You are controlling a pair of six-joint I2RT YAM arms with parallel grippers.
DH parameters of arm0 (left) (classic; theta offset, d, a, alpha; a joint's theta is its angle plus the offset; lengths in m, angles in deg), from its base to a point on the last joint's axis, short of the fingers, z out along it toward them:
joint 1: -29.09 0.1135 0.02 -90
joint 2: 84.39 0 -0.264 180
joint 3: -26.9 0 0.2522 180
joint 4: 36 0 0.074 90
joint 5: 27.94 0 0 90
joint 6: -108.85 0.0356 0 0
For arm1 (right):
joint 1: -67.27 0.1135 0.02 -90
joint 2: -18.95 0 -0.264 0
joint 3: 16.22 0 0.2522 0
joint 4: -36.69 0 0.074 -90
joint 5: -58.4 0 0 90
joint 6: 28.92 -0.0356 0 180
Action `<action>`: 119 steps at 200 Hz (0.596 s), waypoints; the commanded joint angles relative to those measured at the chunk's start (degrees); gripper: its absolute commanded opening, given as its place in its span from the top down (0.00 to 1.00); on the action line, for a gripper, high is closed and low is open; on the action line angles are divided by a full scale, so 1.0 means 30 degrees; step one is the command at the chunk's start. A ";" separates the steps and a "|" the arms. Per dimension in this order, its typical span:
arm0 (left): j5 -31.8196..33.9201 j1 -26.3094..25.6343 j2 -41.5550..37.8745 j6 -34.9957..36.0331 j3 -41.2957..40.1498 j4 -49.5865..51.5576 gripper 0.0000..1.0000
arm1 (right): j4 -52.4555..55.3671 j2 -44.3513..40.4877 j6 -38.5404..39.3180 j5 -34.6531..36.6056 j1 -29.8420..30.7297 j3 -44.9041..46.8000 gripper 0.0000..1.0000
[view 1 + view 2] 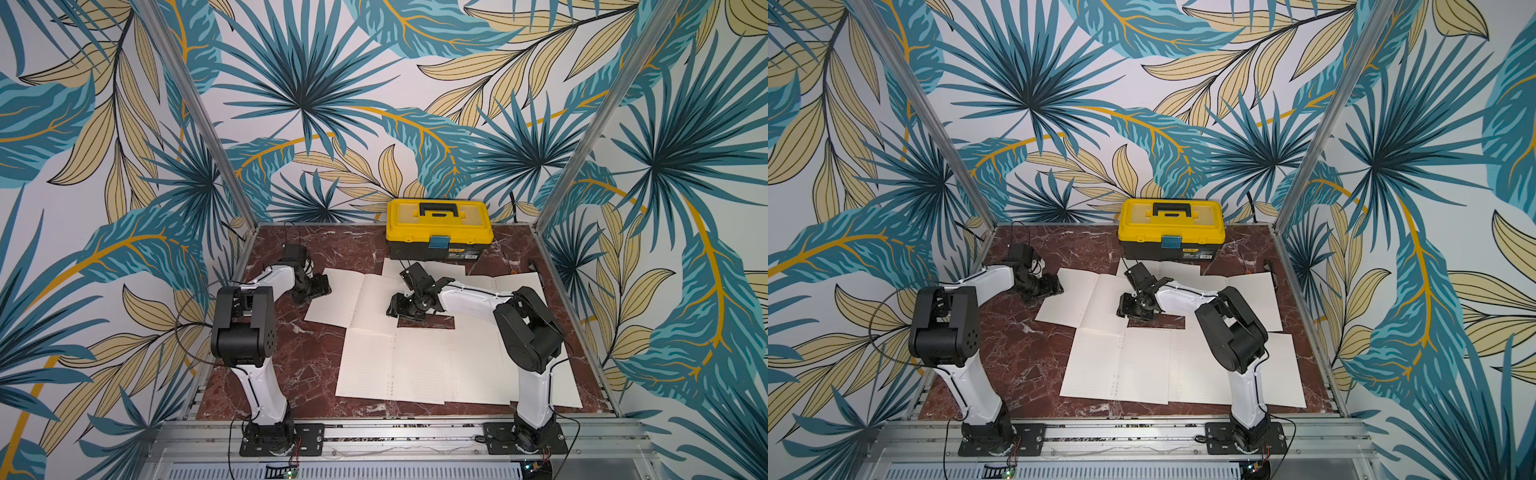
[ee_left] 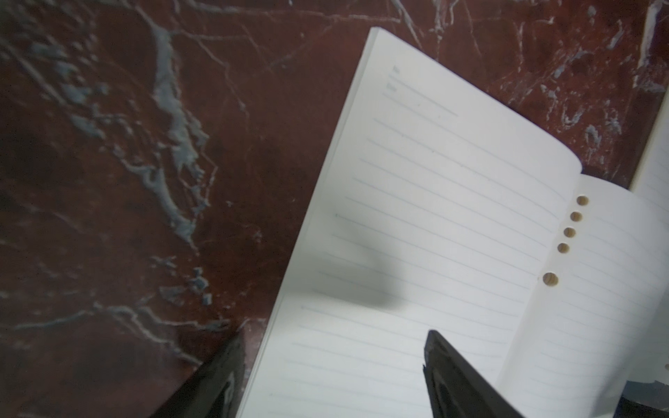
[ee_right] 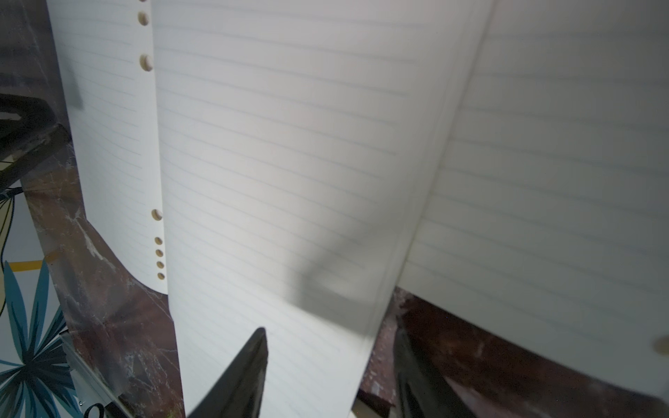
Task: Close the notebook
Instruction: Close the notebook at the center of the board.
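Note:
An open notebook (image 1: 345, 299) (image 1: 1075, 299) with lined cream pages lies flat on the marble table, at the back left of a group of open notebooks. My left gripper (image 1: 322, 286) (image 2: 335, 334) is open at its left edge. One finger is over the table and the other over the left page (image 2: 434, 202). My right gripper (image 1: 395, 308) (image 3: 330, 327) is open at the right edge. It straddles the edge of the right page (image 3: 271, 144), with one finger over the paper and one over the table. Neither holds anything.
A yellow toolbox (image 1: 438, 228) stands shut at the back, just behind the notebooks. Other open notebooks lie in front (image 1: 390, 365) and to the right (image 1: 515, 286), partly under my right arm. Metal frame posts and patterned walls enclose the table.

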 commanded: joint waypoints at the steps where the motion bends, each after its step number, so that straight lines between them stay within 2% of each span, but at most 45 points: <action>1: -0.0673 0.0185 0.0398 0.0317 0.0158 0.0387 0.22 | 0.0608 0.0699 -0.0221 -0.0190 0.0210 -0.0333 0.44; 63: -0.2714 0.0197 -0.0283 -0.0391 -0.1811 -0.1042 0.23 | 0.0679 0.1372 -0.0357 -0.0387 0.0413 -0.1048 0.45; 119: -0.5415 0.0198 -0.0576 -0.1173 -0.3110 -0.3069 0.23 | 0.0842 0.1660 -0.0291 -0.0425 0.0583 -0.1455 0.45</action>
